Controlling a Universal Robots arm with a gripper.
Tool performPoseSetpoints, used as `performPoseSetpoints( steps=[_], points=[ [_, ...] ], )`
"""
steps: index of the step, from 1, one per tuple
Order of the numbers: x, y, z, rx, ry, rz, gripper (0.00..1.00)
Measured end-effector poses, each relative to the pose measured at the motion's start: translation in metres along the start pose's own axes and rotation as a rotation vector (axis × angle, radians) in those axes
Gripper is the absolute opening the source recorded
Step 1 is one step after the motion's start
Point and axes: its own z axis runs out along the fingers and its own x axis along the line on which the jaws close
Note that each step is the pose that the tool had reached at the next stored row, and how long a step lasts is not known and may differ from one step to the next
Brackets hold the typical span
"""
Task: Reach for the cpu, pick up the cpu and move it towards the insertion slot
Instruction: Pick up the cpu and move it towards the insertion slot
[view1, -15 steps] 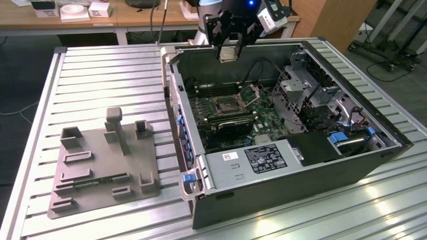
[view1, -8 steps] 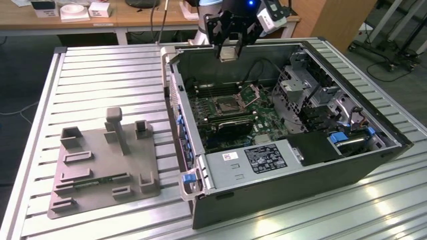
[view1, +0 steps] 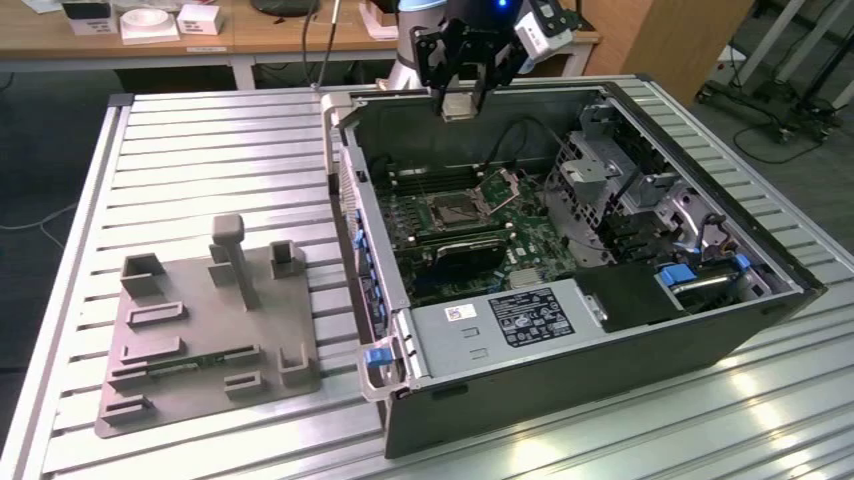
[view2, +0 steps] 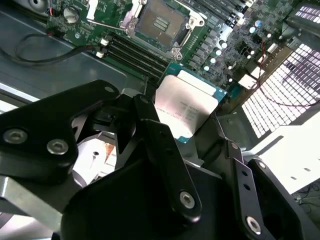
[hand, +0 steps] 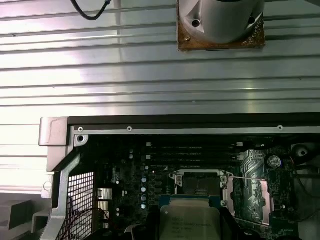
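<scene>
Fixture plate: grey, on the slatted table, at the exterior view's left, well apart from the case.
Gripper: clamped on the cpu, above the open case's far wall.
Cpu: square, silvery face with faint print, held by two opposite edges.
Insertion slot: bracket hinged up, dark centre exposed, open room above.

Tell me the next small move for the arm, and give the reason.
Probably lower the gripper toward the insertion slot. It holds the cpu well above the open computer case, and in the first wrist view the chip sits just short of the socket with its bracket swung open, so a short descent with slight forward travel seems right.
</scene>
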Motion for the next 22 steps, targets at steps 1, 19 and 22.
performPoseSetpoints(
  steps=[1,19,22],
  points=[
    [-0.0007,0.0015,0.0004,0.006,-0.0002,0.0,0.55],
    [-0.0173,0.0087,0.0056,0.0092,-0.0024,0.021,0.55],
    [-0.0196,0.0107,0.0067,0.0091,-0.0029,0.025,0.55]
  ],
)
